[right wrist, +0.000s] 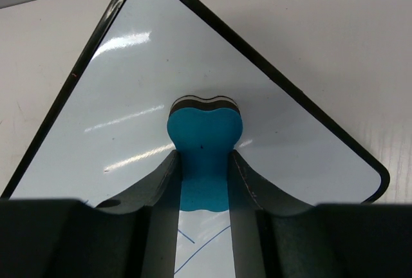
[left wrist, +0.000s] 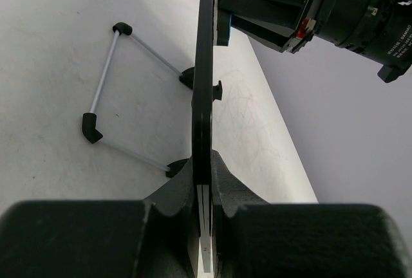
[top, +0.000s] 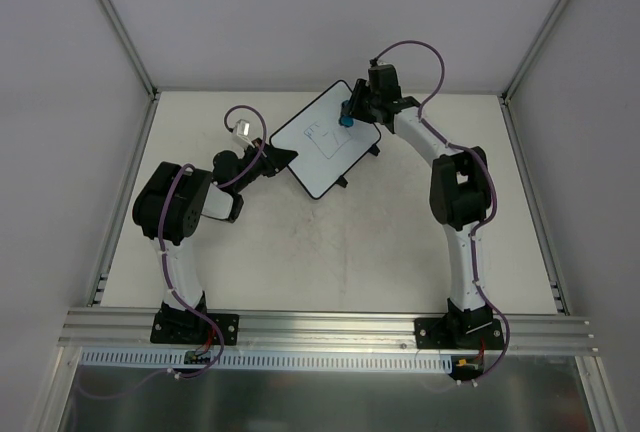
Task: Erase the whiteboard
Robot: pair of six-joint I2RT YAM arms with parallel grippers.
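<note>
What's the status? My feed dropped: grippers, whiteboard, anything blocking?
Left gripper shut on whiteboard edge. Right gripper shut on blue eraser, against board's far corner. Marker lines mid-board, unwiped. Nothing in the way.

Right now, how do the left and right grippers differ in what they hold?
The left gripper clamps the edge of the black-framed white rectangular whiteboard; the right gripper clamps the blue bone-shaped eraser. The left grips the frame; the right sets the eraser on the white face. Both are shut.

Bare tabletop (top: 330, 252) on the near side of the whiteboard (top: 318, 157).
</note>
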